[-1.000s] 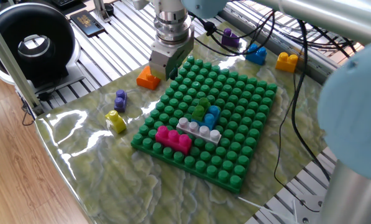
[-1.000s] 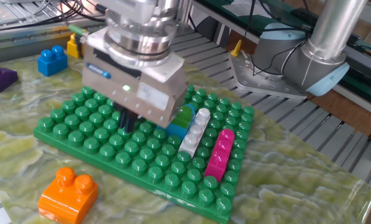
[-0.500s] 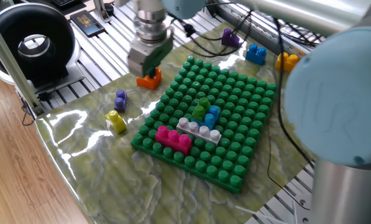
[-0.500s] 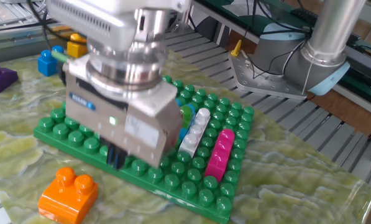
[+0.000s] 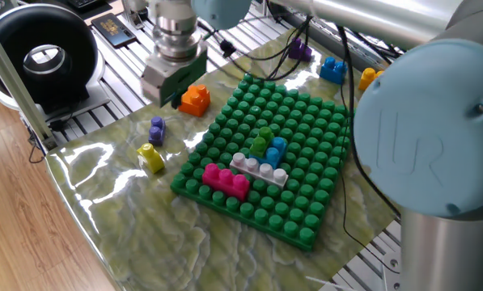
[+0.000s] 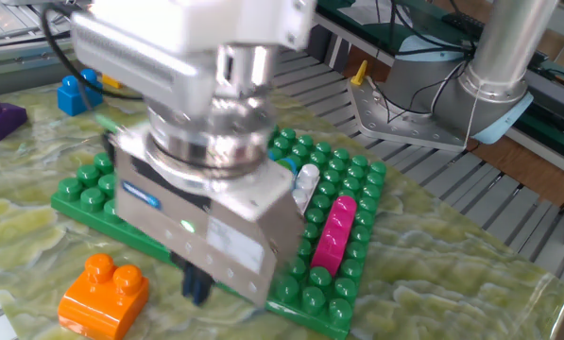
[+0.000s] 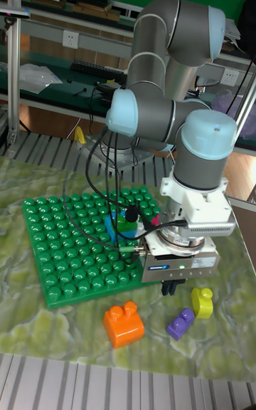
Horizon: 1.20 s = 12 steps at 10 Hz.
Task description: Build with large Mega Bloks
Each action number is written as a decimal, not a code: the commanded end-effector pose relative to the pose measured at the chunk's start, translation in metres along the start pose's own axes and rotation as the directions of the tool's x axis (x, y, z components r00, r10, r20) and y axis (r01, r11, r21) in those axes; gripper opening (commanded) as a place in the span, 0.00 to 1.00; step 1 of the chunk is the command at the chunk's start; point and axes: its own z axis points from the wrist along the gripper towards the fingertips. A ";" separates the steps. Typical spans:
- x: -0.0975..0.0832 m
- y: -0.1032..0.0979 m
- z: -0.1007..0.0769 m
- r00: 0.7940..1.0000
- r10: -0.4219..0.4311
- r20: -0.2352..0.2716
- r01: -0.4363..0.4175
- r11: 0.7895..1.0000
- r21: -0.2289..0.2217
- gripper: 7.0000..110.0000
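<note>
A few blocks, a pink one (image 5: 225, 179) and a white one (image 5: 259, 169) among them, were already stuck on the green plate (image 5: 306, 121), while the orange block (image 5: 196, 99) waited loose on the surface beside the gripper (image 5: 165, 90), whose fingers were nearly closed and held nothing.

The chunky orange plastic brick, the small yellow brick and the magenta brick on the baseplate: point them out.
Chunky orange plastic brick (image 5: 196, 99), one fixed view, side face.
Small yellow brick (image 5: 151, 158), one fixed view, body.
Magenta brick (image 6: 332, 232), the other fixed view, studded top.
</note>
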 end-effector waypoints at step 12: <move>0.021 0.100 0.012 0.997 0.011 -0.082 -0.016 0.998 -0.062 0.00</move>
